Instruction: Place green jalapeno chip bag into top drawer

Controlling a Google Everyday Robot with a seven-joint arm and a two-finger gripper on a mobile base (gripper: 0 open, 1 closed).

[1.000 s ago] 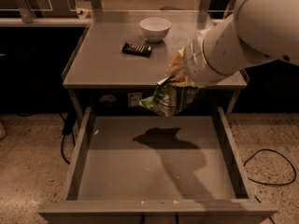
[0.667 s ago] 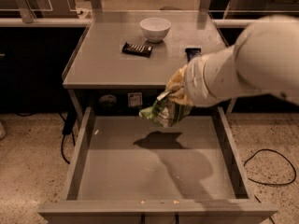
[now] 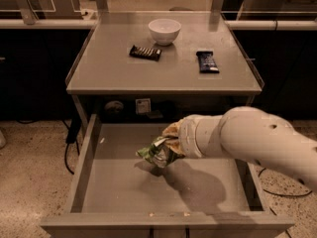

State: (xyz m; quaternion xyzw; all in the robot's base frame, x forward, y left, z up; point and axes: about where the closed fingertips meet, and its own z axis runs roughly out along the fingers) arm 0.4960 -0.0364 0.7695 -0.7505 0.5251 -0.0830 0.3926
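The green jalapeno chip bag (image 3: 157,153), crinkly green and white, hangs from my gripper (image 3: 171,142) just above the floor of the open top drawer (image 3: 119,192), near its middle. The gripper is shut on the bag's upper end. My white arm reaches in from the right, low over the drawer. The bag's shadow lies on the drawer floor right under it.
On the grey table (image 3: 99,73) above the drawer stand a white bowl (image 3: 164,30), a dark candy bar (image 3: 145,52) and a blue-dark bar (image 3: 207,61). The drawer's side walls (image 3: 85,157) flank the bag. Cables lie on the speckled floor at both sides.
My arm has lowered and swung down into the drawer, bringing the bag from table-edge height to just above the drawer floor. The bars on the table are now uncovered.
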